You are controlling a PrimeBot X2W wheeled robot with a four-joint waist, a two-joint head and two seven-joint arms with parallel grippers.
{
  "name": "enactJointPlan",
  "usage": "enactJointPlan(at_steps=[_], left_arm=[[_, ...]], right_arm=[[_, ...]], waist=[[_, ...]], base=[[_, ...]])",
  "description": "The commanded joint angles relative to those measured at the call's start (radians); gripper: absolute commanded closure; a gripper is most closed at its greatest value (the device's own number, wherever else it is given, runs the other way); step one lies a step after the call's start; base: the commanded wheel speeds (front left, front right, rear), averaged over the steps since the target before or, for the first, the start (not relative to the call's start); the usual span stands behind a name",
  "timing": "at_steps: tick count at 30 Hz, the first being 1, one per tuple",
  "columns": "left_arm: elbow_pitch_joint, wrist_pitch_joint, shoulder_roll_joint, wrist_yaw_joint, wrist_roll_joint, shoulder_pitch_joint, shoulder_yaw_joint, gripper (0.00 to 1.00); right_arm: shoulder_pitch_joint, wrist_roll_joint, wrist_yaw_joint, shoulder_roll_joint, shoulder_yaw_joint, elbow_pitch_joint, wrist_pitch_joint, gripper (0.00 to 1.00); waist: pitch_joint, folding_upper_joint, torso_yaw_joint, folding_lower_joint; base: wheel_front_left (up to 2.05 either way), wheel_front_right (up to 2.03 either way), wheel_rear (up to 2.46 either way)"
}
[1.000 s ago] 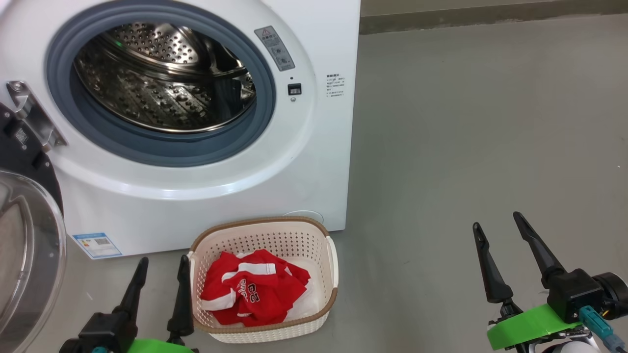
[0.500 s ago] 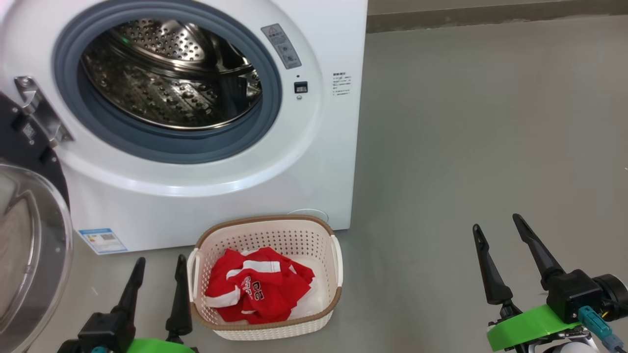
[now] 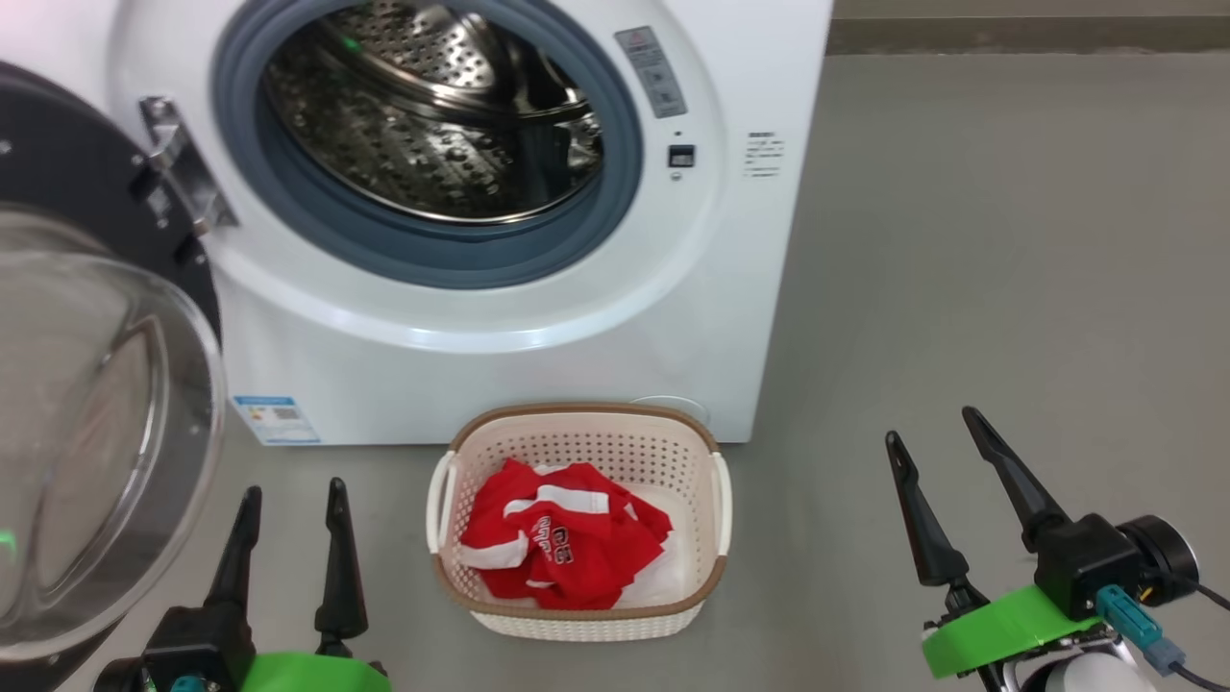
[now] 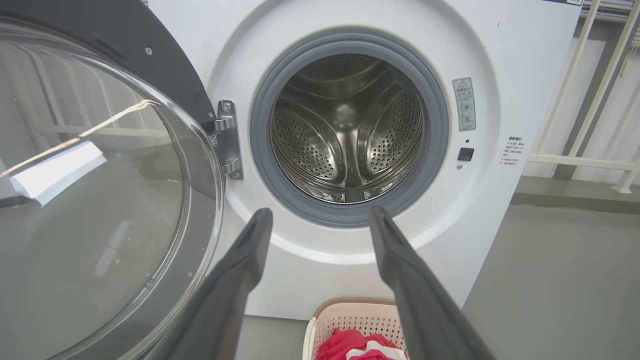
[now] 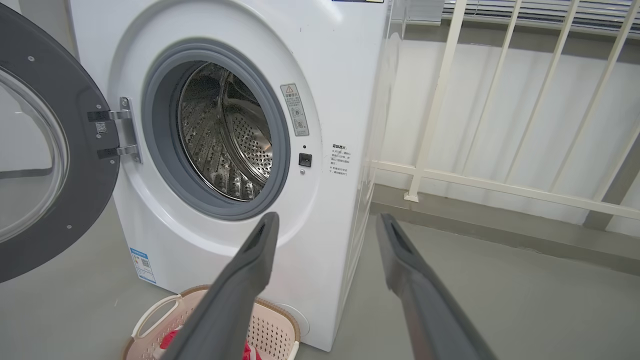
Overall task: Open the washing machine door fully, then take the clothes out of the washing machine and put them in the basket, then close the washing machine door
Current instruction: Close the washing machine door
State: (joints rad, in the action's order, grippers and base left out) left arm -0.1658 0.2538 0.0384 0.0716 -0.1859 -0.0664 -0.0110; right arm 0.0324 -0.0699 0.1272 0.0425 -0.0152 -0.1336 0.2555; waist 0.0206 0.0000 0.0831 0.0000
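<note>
Red clothes [image 3: 557, 548] lie in the basket [image 3: 586, 415] before the washing machine [image 3: 480, 375], its steel drum [image 3: 432, 125] bare. Left end effector [image 3: 294, 486] and right end effector [image 3: 932, 425] both gape, empty. To close the washing machine door [image 3: 58, 154], push its far rim, away from the hinge [image 3: 183, 183].

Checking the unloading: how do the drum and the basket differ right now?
The drum is shiny steel and shows no clothes; the basket is cream plastic and holds red clothes. The drum opens forward, the basket upward on the floor. Both are perforated.
</note>
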Motion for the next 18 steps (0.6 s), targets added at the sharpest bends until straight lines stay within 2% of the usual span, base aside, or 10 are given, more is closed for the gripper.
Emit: enactJointPlan(at_steps=[1, 18], left_arm=[[0.033, 0.008, 0.014, 0.011, 0.014, -0.033, 0.028, 0.00], [0.080, 0.008, 0.016, 0.054, 0.015, -0.030, 0.042, 0.00]], right_arm=[[0.056, -0.015, 0.003, 0.008, -0.034, 0.021, 0.006, 0.00], [0.102, -0.014, 0.003, 0.008, -0.064, 0.023, 0.006, 0.00]], waist=[[0.009, 0.0000, 0.056, 0.0000], [0.028, 0.0000, 0.276, 0.0000]], base=[[0.00, 0.00, 0.00], [0.00, 0.00, 0.00]])
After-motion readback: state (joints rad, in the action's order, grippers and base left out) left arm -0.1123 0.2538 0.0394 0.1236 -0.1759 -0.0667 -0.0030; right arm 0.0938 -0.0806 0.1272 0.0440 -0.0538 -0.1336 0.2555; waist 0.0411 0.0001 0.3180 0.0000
